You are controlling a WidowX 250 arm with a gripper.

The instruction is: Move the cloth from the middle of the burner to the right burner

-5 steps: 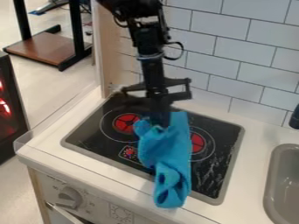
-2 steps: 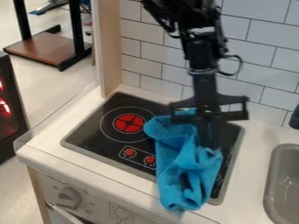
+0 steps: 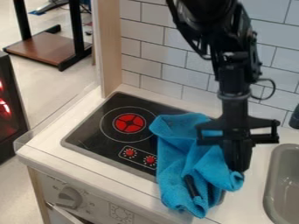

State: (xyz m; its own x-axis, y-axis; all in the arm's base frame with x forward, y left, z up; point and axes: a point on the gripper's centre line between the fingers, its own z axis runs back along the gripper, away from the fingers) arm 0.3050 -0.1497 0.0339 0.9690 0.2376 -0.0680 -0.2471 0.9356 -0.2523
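Grey sink (image 3: 269, 179) right; white tiled wall (image 3: 140, 48) behind.

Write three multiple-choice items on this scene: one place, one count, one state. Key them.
1. Where is the cloth?
A) In the sink
B) Over the stove top's right side
C) Over the left burner

2. How many red knobs show?
A) Two
B) Three
C) Five

3. How does the cloth lie?
A) Spread flat
B) Folded into a neat square
C) Bunched in loose folds

1: B, its blue fabric hides the right burner area.
2: A, two stand side by side on the front panel.
3: C, creases and uneven edges show.
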